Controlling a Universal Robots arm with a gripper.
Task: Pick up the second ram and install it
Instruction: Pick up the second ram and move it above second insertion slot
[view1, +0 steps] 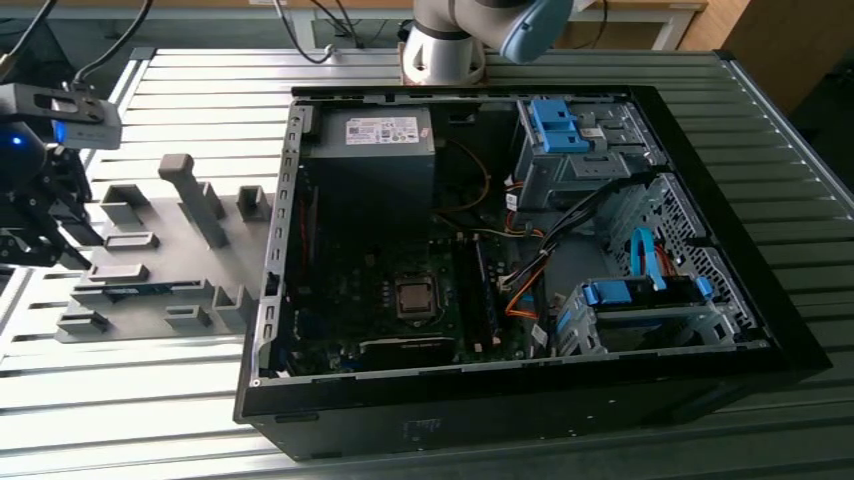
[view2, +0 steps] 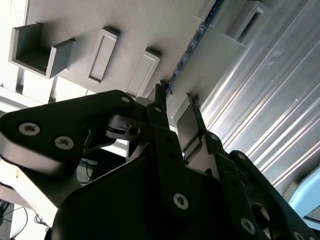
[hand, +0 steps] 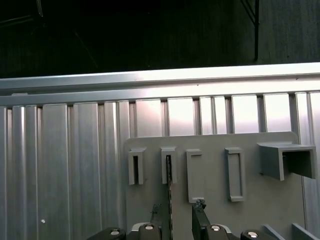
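Currently the second ram (hand: 169, 200) is sitting on its long edge in the grey holder plate (hand: 250, 215). One end is resting in a slotted block and the thin board is running back toward the gripper (hand: 178, 206). In the second wrist view the same stick (view2: 192, 45) is showing as a dark, bluish strip crossing the plate.

The fingers (view2: 161, 112) are standing apart on either side of it, and the board is passing through the gap nearer one finger than the other. They are spread open and gripping nothing. I cannot tell whether the nearer finger is touching the board.

The plate is lying on the ridged metal counter (hand: 75, 175), toward the counter edge at the exterior view's left. The open computer case (view1: 747, 330) is occupying the middle of the counter, well apart from the gripper.

By my reading, the task is only at the start of the pick. The gripper is lining up over the stick, and the grasp is not yet made. The lift out of the holder, the carry to the motherboard (view1: 387, 270) inside the case and the seating are all waiting to be done. I cannot tell whether a stick is already sitting in the board's memory slots.
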